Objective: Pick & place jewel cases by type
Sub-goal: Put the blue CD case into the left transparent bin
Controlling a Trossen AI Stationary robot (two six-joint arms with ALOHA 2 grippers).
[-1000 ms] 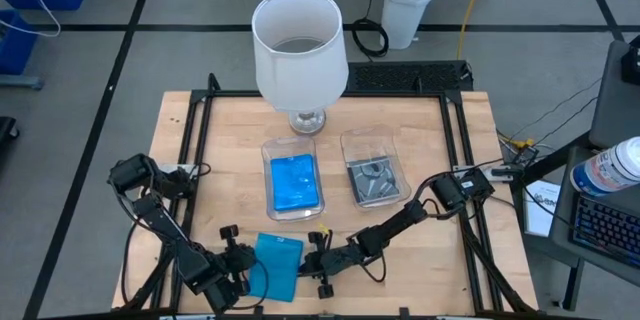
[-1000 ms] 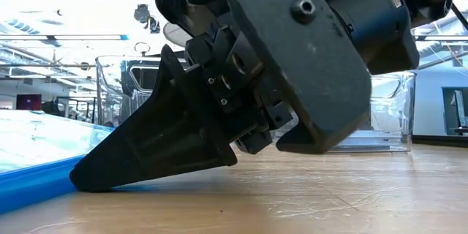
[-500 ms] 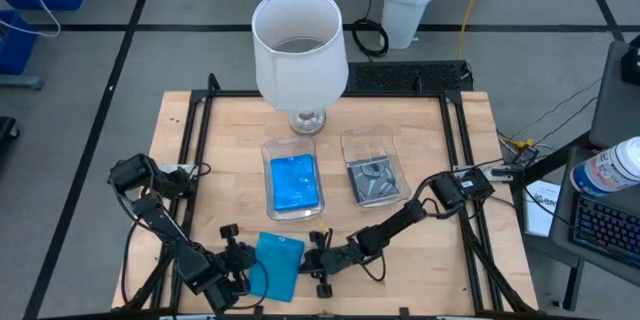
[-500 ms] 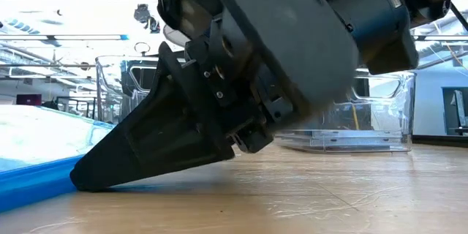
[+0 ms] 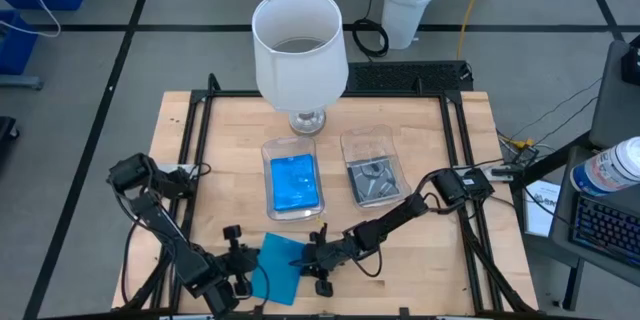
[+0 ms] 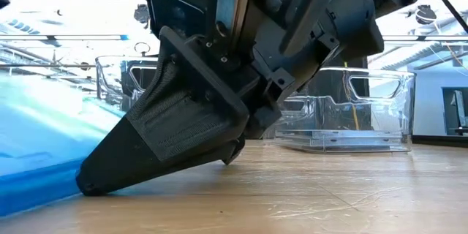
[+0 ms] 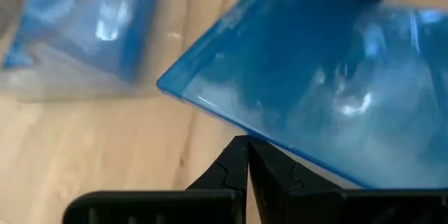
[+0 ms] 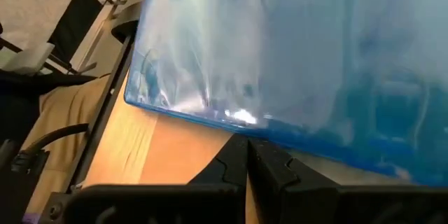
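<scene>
Tilted up since a second ago, the loose blue jewel case (image 5: 277, 269) now shows one edge raised off the worktop (image 5: 230, 160) in the low view, where it lay nearly flat before; the right hand (image 5: 308, 257) has crept a little toward it.

That case sits at the near edge of the worktop, between the two hands. The left hand (image 5: 243, 278) is at its left edge, the right hand against its right edge. Both hands have their fingers closed together, tips meeting in each wrist view, and neither visibly has hold of the case; they seem to be prying it up.

To do this well, I judge one hand should steady the raised edge while the other opens and takes it cleanly, then carries it to the left clear tray (image 5: 270, 150), where blue cases (image 5: 294, 182) already lie. The right clear tray (image 5: 395, 160) holds the dark grey cases (image 5: 372, 182).
</scene>
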